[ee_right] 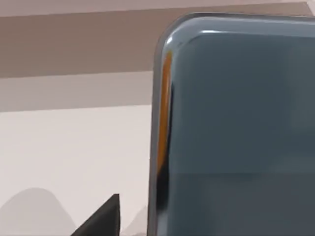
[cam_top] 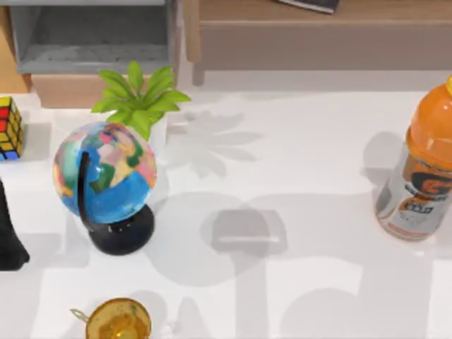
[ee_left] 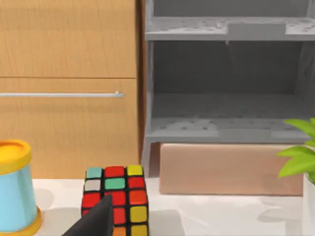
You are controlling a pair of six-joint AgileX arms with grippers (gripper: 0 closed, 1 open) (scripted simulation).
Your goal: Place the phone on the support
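The phone [ee_right: 236,128] is a dark, glossy slab with a rounded corner, very close in the right wrist view, with the white table and a brown cabinet behind it. A dark part of my right gripper [ee_right: 98,219] lies beside the phone's long edge; whether it holds the phone is unclear. A pale grey, rounded shape with a thin white lip [cam_top: 246,236], seemingly the support, sits mid-table right of the globe. My left arm [cam_top: 10,233] is at the table's left edge, near the cube.
A globe [cam_top: 104,173] on a black stand and a potted plant [cam_top: 141,95] stand left of centre. A colour cube [cam_top: 8,128] is at far left, an orange bottle [cam_top: 420,169] at far right, a golden cup [cam_top: 119,321] at the front. Shelves and cabinets line the back.
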